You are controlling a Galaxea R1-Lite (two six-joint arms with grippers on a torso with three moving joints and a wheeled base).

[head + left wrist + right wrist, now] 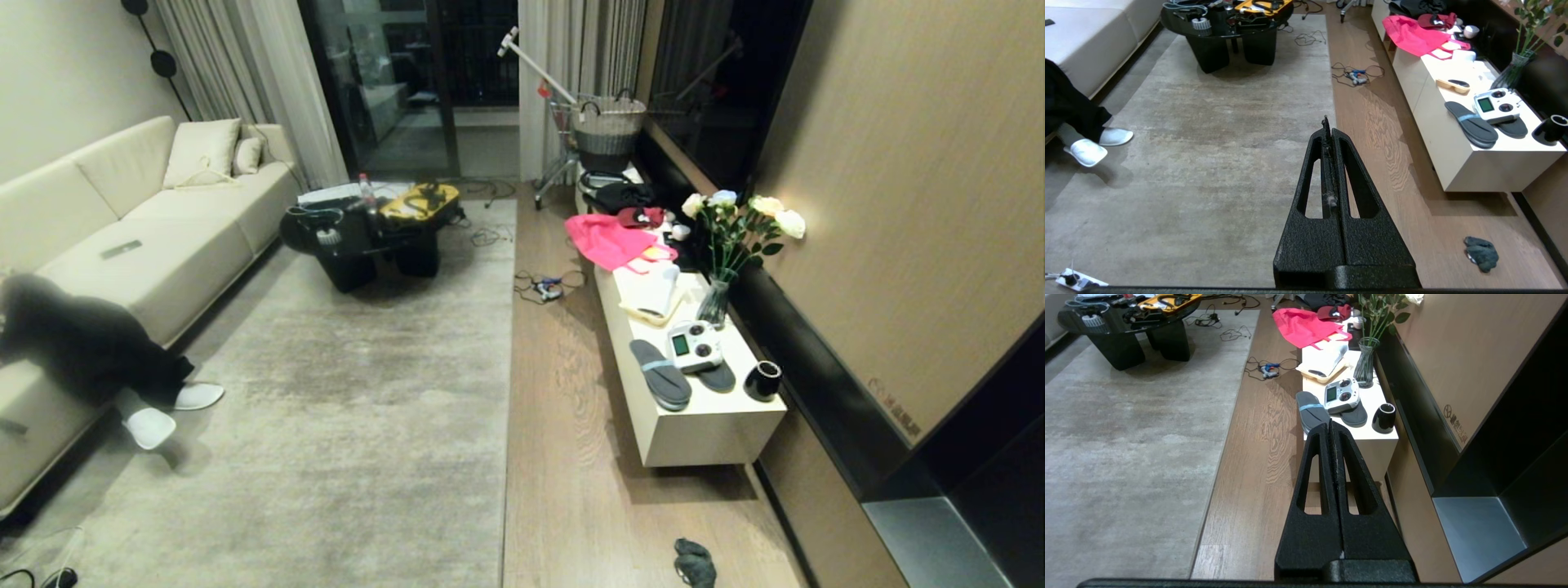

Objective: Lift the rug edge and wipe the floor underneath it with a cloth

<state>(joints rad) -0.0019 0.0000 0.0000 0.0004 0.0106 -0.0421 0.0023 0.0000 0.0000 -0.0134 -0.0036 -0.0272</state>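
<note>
one cloth (695,562), small dark grey-teal rag, crumpled on the floor (563,425) at about 5 o'clock in the head view, near the foot of the white worktop (702,429) and well apart from the rug edge (508,408). looks soft, light, floppy; judged easy to pinch anywhere on the bunched top, will drape once lifted. one rug, large pale grey, its long straight edge running 12 to 6 o'clock down the middle, lying flat on the planks; thin border probably limp but the rug's weight will drag, so take it right at the border, fingers sliding under. left hand (1327,122) pressed shut, empty, held over the rug edge. right hand (1329,425) pressed shut, empty, held over the floor strip beside the worktop. two slippers (660,374) on the worktop, one controller (692,346), one black cup (762,380), one vase (715,300).
</note>
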